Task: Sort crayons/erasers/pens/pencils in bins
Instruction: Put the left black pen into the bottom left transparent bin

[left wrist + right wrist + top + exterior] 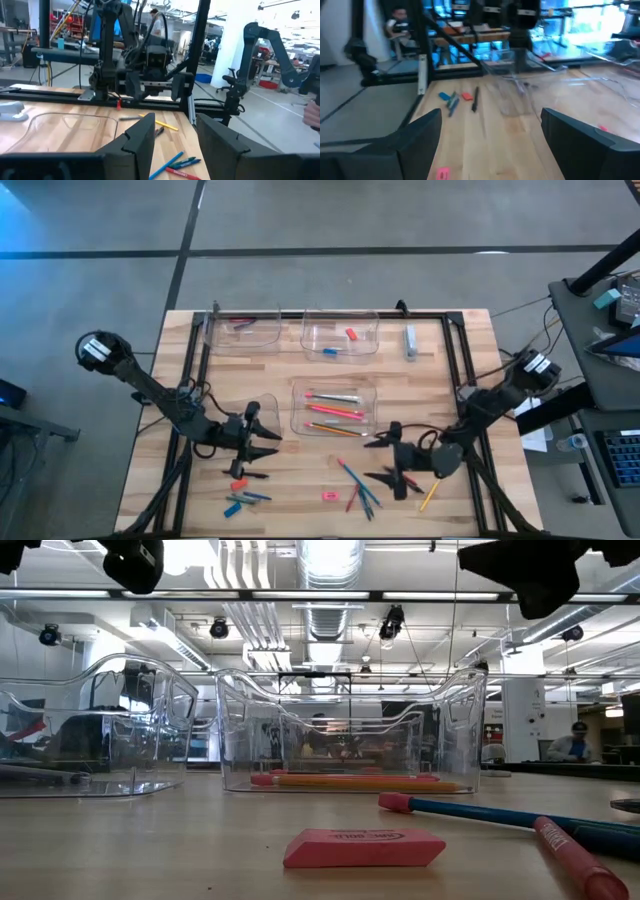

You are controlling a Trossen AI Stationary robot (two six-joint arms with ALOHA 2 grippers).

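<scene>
Wood table (300,480), lab behind. Left gripper (262,442) jaws part-open, empty, 7 o'clock of centre. Right gripper (392,463) jaws wide apart, empty, 5 o'clock. Pencils (333,412) in centre bin (298,392); crayons (243,499) loose at 7; pink eraser (330,496) at 6.

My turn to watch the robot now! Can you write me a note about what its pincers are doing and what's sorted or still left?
Left pincer: open, holding nothing, hovering over the table's left side.
Right pincer: wide open, holding nothing, hovering right of the pencil bin.

Done: several pencils lie in the near bin. A red eraser and a blue piece sit in the far middle bin. The far left bin holds something reddish, too small to name.

Left: pink eraser on the table's front, loose sticks beside it, a yellow pencil near the right arm, and a small pile at front left.
</scene>
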